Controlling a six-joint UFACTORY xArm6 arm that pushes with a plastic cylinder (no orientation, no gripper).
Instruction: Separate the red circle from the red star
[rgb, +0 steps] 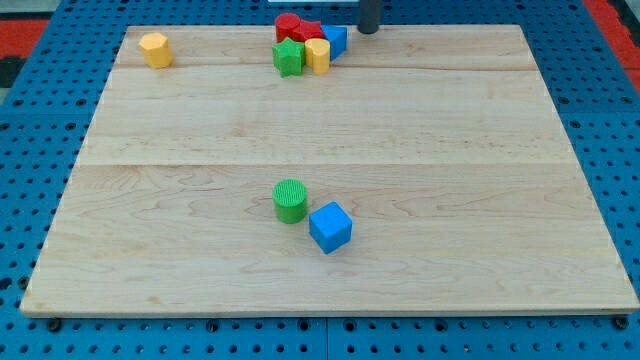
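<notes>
The red circle sits at the view's top centre, touching the red star on its right. They are part of a tight cluster with a green star, a yellow block and a blue block. My tip stands at the board's top edge, just right of the blue block and of the cluster.
A yellow hexagon-like block lies at the top left. A green cylinder and a blue cube touch near the bottom centre. The wooden board lies on a blue pegboard.
</notes>
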